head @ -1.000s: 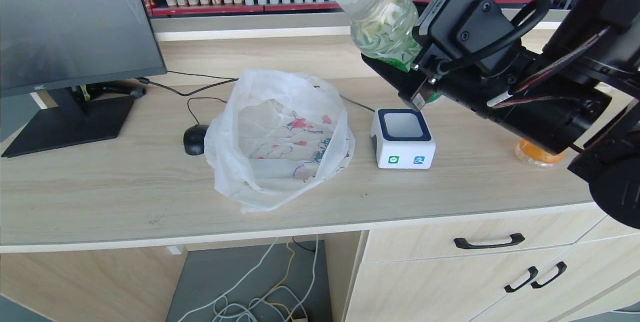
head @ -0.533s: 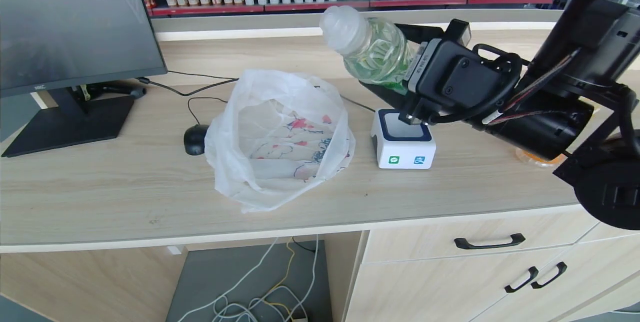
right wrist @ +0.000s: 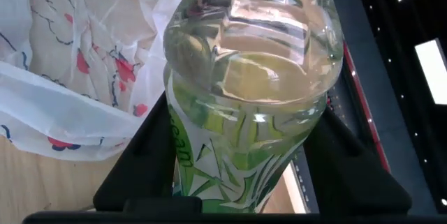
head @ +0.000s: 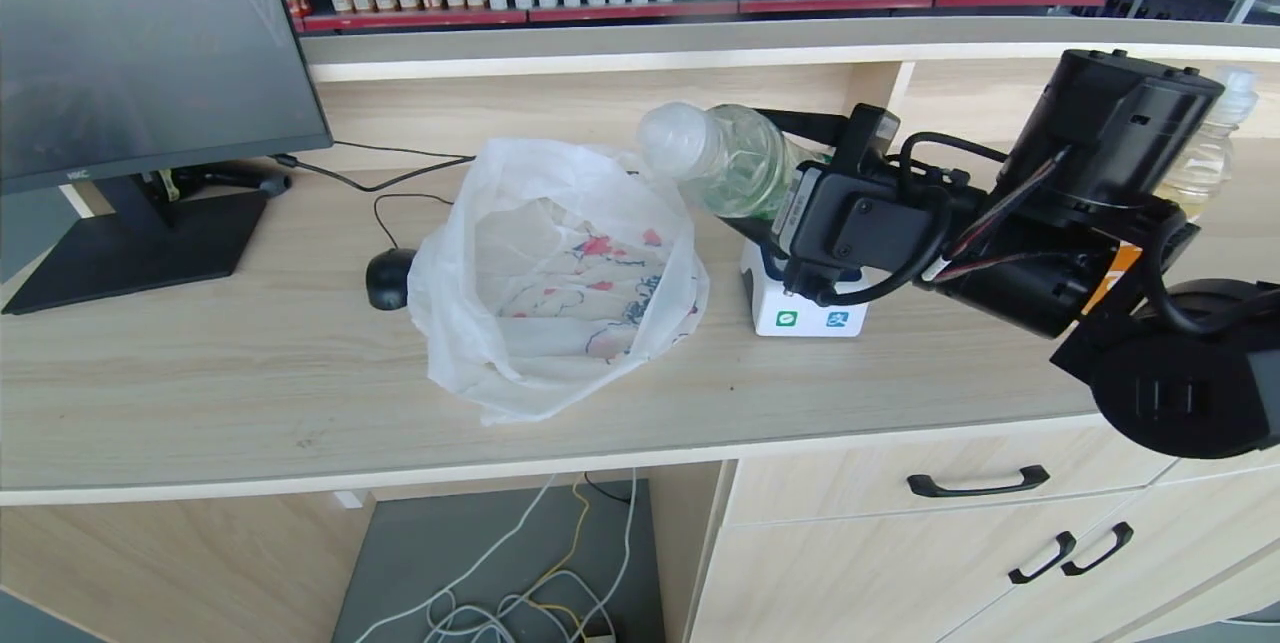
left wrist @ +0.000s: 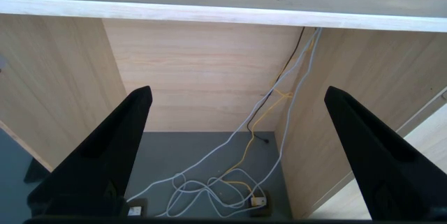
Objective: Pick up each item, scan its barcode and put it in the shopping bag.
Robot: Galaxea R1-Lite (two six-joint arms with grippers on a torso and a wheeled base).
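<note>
The right gripper clamps a clear plastic bottle with a green-and-white leaf-patterned label, a frosted white cap and pale liquid inside. The bottle lies almost level, its cap pointing away from the wrist toward the white printed plastic shopping bag just beyond. A white box scanner sits directly beneath the gripper. The left gripper is held in front of the wooden counter, fingers spread apart and holding nothing.

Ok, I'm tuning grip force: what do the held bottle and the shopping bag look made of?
The bottle looks like clear glossy plastic: liquid shows through and highlights glint. The shopping bag seems thin translucent plastic film, crinkled and slumped.
</note>
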